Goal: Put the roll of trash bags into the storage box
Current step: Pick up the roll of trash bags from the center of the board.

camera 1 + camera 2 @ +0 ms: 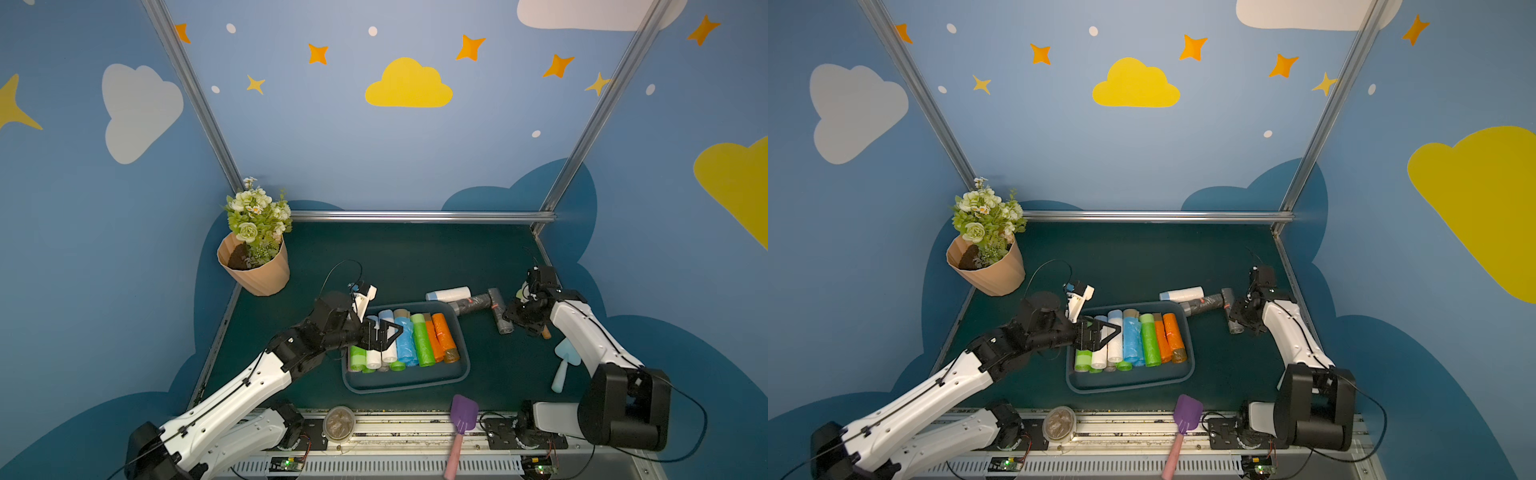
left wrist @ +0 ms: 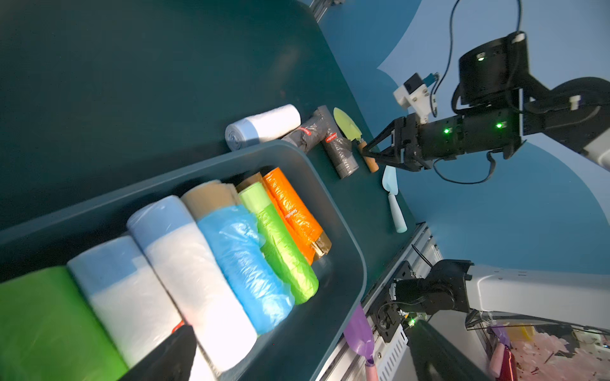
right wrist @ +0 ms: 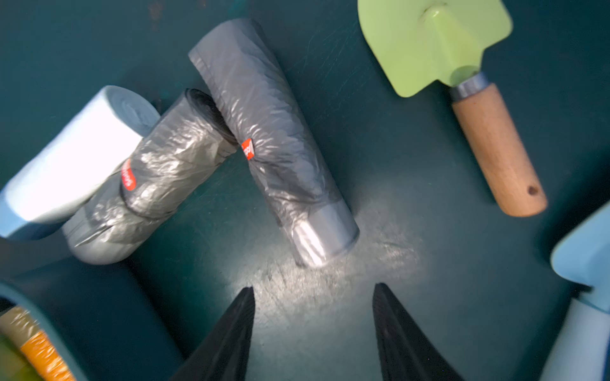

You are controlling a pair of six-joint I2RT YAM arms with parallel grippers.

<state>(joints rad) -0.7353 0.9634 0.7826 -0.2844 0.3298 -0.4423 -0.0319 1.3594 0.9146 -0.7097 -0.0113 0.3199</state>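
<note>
Grey roll [image 1: 501, 313] on worktop, right of box [image 1: 407, 387], lying near-to-far. Right fingers [image 3: 231, 336] half open, empty, just right of it. Left fingers [image 1: 380, 334] wide open over box, farther off.

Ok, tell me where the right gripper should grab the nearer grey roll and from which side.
Grip the grey roll on the half by its pale end, which lies free; the other grey roll butts against its side further along. Probably bring the open right gripper down from above, jaws across its width, since it lies flat.
</note>
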